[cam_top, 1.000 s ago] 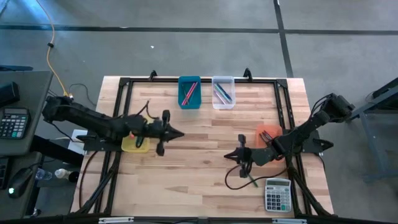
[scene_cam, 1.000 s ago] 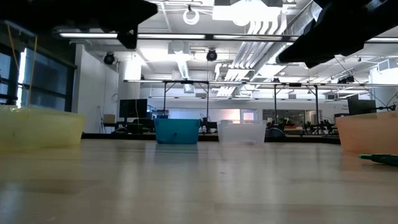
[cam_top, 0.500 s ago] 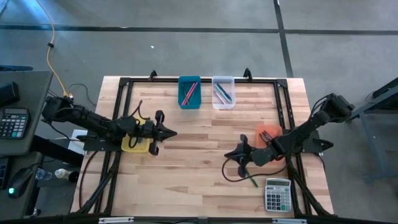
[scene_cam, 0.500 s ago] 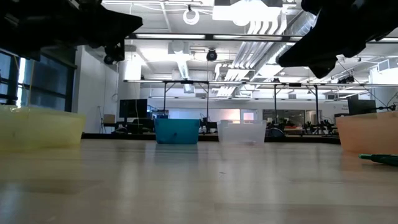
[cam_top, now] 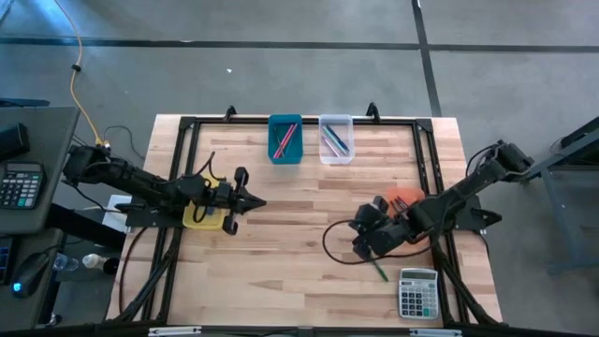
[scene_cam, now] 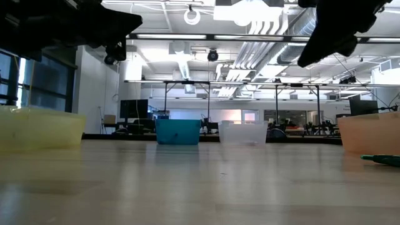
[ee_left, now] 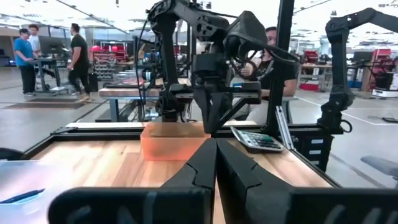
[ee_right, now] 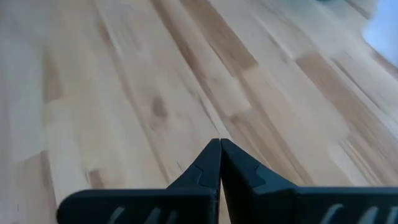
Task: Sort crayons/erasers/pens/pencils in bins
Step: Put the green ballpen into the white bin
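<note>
My left gripper (cam_top: 255, 200) is shut and empty above the table, just right of the yellow bin (cam_top: 201, 216). My right gripper (cam_top: 361, 241) is shut and empty above bare wood, left of the orange bin (cam_top: 402, 199); in its wrist view its tips (ee_right: 219, 142) point down at the boards. The teal bin (cam_top: 285, 139) and the clear bin (cam_top: 336, 139) stand at the far edge, each holding a few thin sticks. A green stick (cam_top: 379, 271) lies flat on the table near my right gripper. No eraser shows plainly.
A grey calculator (cam_top: 418, 293) lies at the near right corner, beside the green stick. A black frame (cam_top: 281, 120) runs round the table's edges. A black cable loops over the wood from my right arm (cam_top: 337, 245). Bare wood lies between the two grippers.
My left gripper has drawn back a little toward the table's left edge, over the yellow bin's side. My right gripper has pulled back toward the table's right edge and tipped from pointing left to pointing more downward. Both stay shut.
</note>
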